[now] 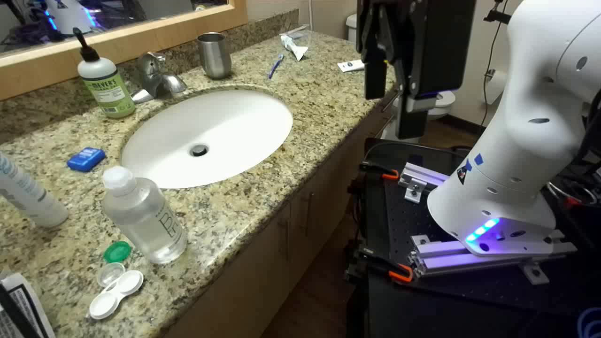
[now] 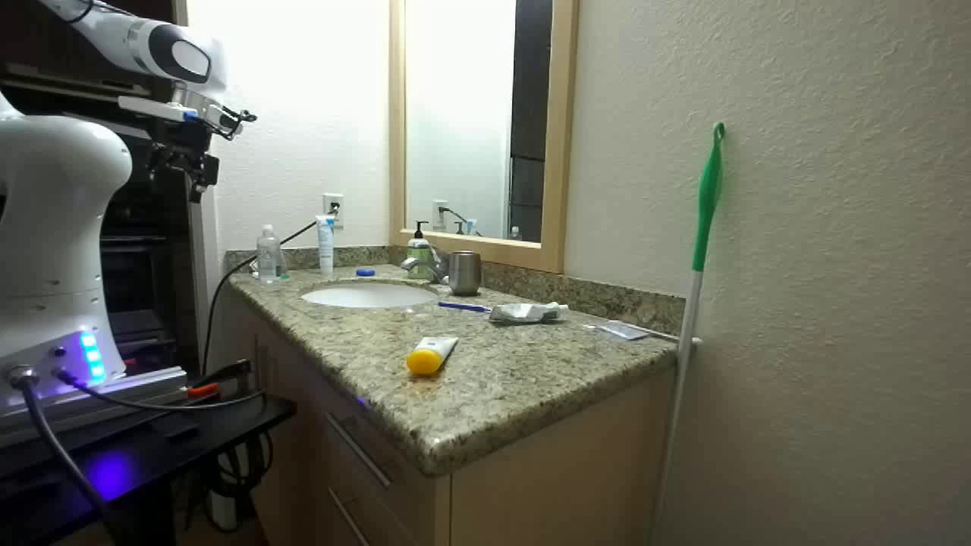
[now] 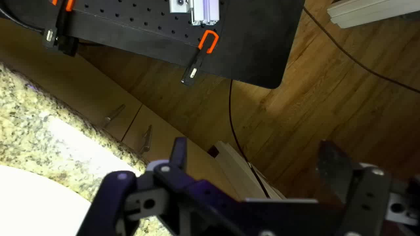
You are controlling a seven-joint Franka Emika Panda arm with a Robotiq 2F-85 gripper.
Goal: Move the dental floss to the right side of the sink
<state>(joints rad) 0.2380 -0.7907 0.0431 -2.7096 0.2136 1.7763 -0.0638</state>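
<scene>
The dental floss is a small blue box (image 1: 86, 159) lying on the granite counter beside the sink, near the soap bottle; it also shows in an exterior view (image 2: 366, 272). The white oval sink (image 1: 249, 126) is set into the counter; it also shows in an exterior view (image 2: 356, 296) and overexposed in the wrist view (image 3: 32, 203). My gripper (image 1: 394, 105) is open and empty, raised high in front of the counter, far from the floss. In the wrist view my gripper's fingers (image 3: 253, 149) are wide apart over the floor. The floss is out of the wrist view.
Around the sink stand a soap bottle (image 1: 105, 87), a faucet (image 1: 157, 77), a metal cup (image 1: 215, 55), a clear bottle (image 1: 143, 218) and a white tube (image 1: 28, 192). A toothbrush (image 1: 276, 66), a toothpaste tube (image 1: 294, 47) and a yellow-capped tube (image 2: 431, 356) lie farther along the counter.
</scene>
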